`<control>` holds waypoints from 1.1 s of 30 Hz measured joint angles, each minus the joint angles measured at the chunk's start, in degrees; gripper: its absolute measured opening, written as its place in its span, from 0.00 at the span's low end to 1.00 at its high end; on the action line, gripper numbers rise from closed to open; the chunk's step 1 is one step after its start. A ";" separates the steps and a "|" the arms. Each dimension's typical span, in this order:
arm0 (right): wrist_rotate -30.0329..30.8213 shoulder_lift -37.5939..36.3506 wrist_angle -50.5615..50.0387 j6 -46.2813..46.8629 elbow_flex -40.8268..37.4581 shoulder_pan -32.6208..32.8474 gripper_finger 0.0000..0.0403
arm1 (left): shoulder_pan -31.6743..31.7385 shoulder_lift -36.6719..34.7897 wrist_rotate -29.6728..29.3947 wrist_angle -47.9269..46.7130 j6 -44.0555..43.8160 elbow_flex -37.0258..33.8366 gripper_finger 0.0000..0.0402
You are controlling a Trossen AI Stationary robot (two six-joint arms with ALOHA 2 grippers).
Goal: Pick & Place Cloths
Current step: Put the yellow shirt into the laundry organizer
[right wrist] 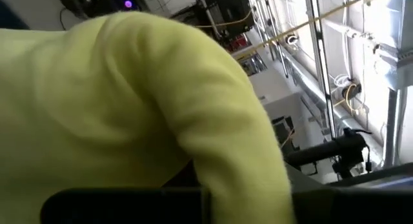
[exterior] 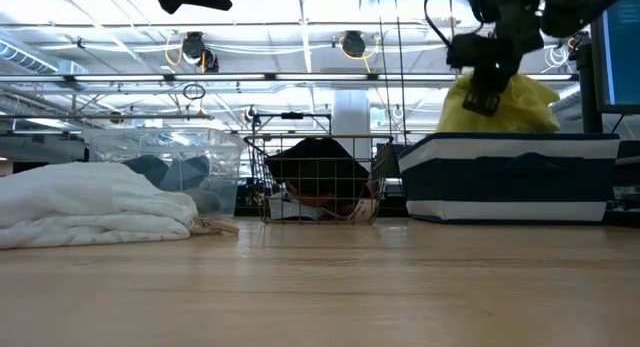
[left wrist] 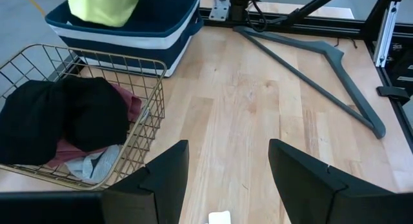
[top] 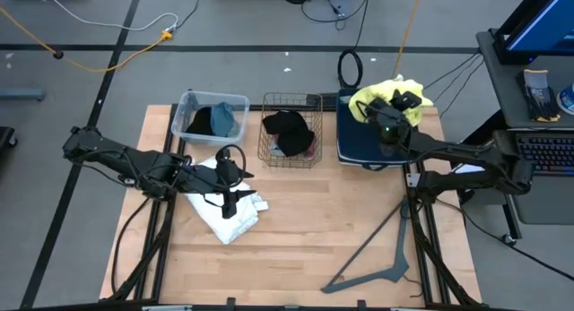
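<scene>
A white cloth (top: 229, 211) lies folded on the table's left half, also in the low view (exterior: 95, 207). My left gripper (left wrist: 226, 153) is open and raised above it (top: 228, 196), touching nothing. A yellow cloth (top: 381, 94) hangs over the dark blue bin (top: 359, 141) at the far right, with my right gripper (top: 395, 107) in its folds. In the right wrist view the yellow cloth (right wrist: 129, 95) fills the left two-thirds of the picture and hides part of the fingers. Black and maroon cloths (left wrist: 64, 117) lie in the wire basket (top: 291, 150). Black and blue-grey cloths (top: 215, 121) lie in a clear tub (top: 184, 109). My right gripper comes at the yellow cloth (exterior: 515, 102) from the side, pointing nearly level over the blue bin. The bunched cloth covers the place of contact, so which part is pinched cannot be told. The cloth hangs below the gripper, and its lower end (left wrist: 103, 11) reaches into the bin.
A grey clothes hanger (top: 381, 253) lies on the table's near right part. Bare wood runs along the near edge and between the basket and the hanger (left wrist: 258, 108). The tub, basket and bin stand in a row along the far edge.
</scene>
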 joint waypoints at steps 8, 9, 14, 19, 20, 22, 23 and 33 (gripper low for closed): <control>-2.95 0.02 3.66 3.46 -7.78 1.21 0.07 | 0.00 0.00 0.00 0.11 -0.09 0.00 0.54; -3.05 0.00 3.70 4.63 -8.58 1.53 0.07 | 0.00 0.00 0.00 0.11 -0.11 0.00 0.54; -7.01 0.02 3.58 9.36 -11.81 2.89 0.07 | 0.00 0.00 -0.01 0.68 -0.12 0.00 0.54; -8.13 0.00 2.96 15.18 -13.05 4.24 0.07 | 0.00 0.00 -0.02 1.90 -0.11 0.00 0.54; -9.18 0.00 2.27 16.64 -13.11 4.67 0.07 | 0.00 0.00 -0.01 2.01 -0.12 0.00 0.54; -11.73 0.00 0.85 19.61 -13.15 5.53 0.07 | 0.00 0.00 0.00 2.10 -0.13 0.00 0.54; -13.29 0.00 0.05 21.33 -13.15 5.85 0.07 | 0.00 0.00 0.00 2.21 -0.13 0.00 0.54; -26.23 0.00 -12.69 38.03 -13.13 6.36 0.11 | 0.00 0.02 0.03 2.99 -0.14 0.00 0.54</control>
